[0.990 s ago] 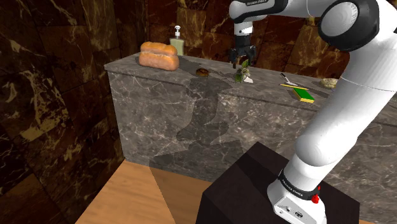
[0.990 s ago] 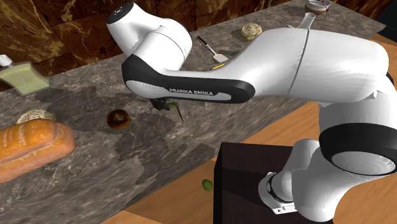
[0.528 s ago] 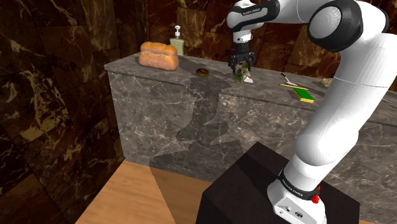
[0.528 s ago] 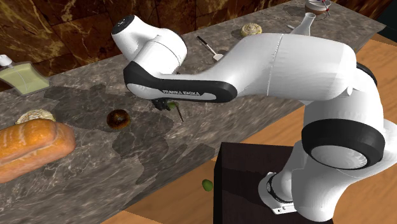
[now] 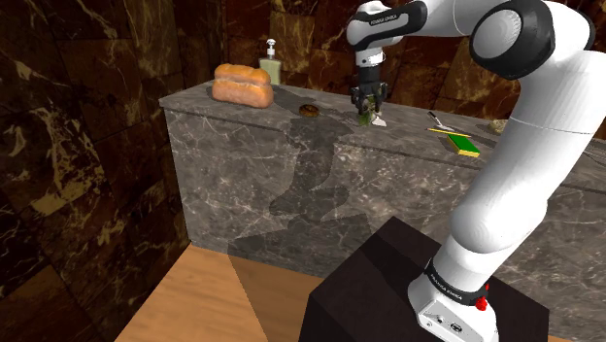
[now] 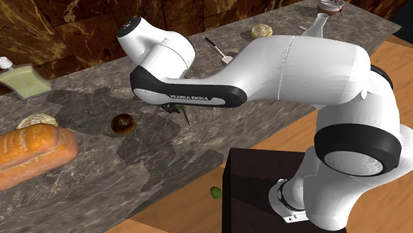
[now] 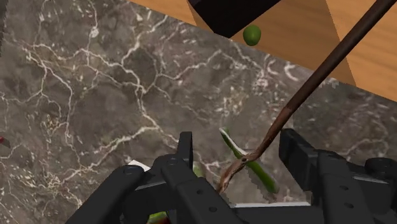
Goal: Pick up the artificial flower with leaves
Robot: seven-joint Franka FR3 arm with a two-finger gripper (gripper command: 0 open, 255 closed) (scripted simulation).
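Observation:
The artificial flower (image 5: 373, 119) lies on the dark marble counter (image 5: 243, 121), a thin brown stem (image 7: 305, 89) with narrow green leaves (image 7: 249, 163) and a white part under the hand. My black gripper (image 5: 367, 107) points straight down over it. In the wrist view the gripper (image 7: 238, 149) has its fingers apart, one on each side of the stem and leaves, and neither visibly presses on them. In the second exterior view the arm's forearm hides most of the hand, and the stem (image 6: 188, 118) pokes out below it.
On the counter are a bread loaf (image 5: 242, 85), a soap dispenser (image 5: 269, 62), a small brown doughnut (image 5: 309, 110), a yellow-green sponge (image 5: 464, 145) and a utensil (image 5: 437, 119). A green ball (image 6: 216, 192) lies on the wooden floor by the black stand (image 5: 388, 291).
The hand came down from above the flower onto it. Since half a second ago the hand has moved a little lower over the flower; the fingers have stayed apart.

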